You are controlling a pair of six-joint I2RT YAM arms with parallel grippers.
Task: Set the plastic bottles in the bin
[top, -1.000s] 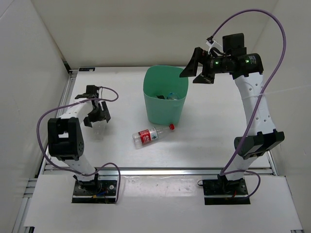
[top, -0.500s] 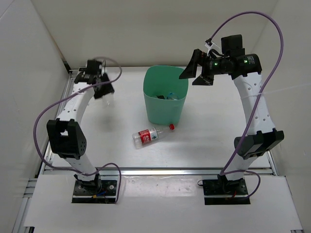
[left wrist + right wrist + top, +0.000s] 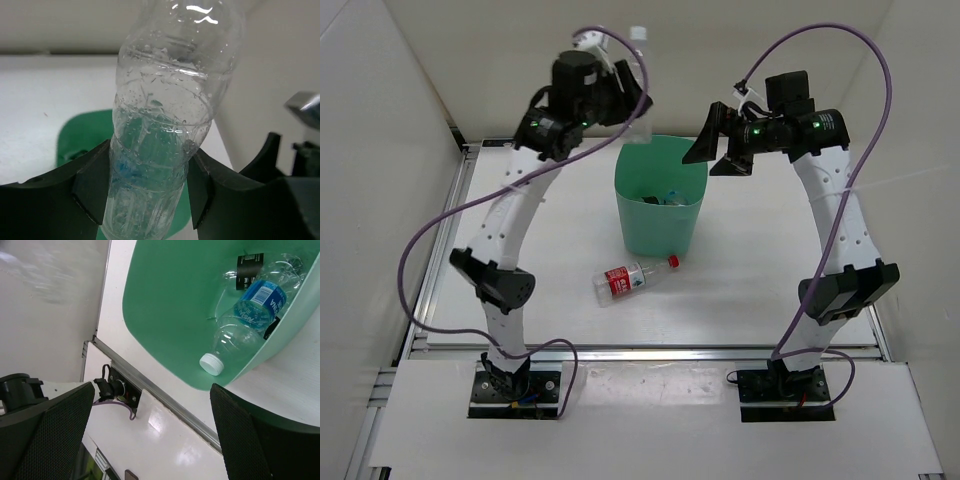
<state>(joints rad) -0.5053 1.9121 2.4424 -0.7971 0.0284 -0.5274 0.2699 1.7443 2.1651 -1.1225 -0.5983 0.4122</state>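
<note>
Evidently the clear unlabelled plastic bottle [image 3: 170, 115] is gripped upright, cap up, by the left gripper [image 3: 632, 95], held high by the left rear rim of the green plastic bin [image 3: 655, 225] (a short carry rightward seems needed). The right gripper [image 3: 720, 148] is held open and empty over the opposite rim, so room is tight. A red-labelled plastic bottle [image 3: 628, 281] is seen lying on the white table [image 3: 750, 260]

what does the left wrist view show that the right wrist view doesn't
Only left wrist: a clear bottle clamped in the left gripper. Only right wrist: a blue-labelled bottle lying inside the bin, seen past the open right gripper. Both: the green bin.
</note>
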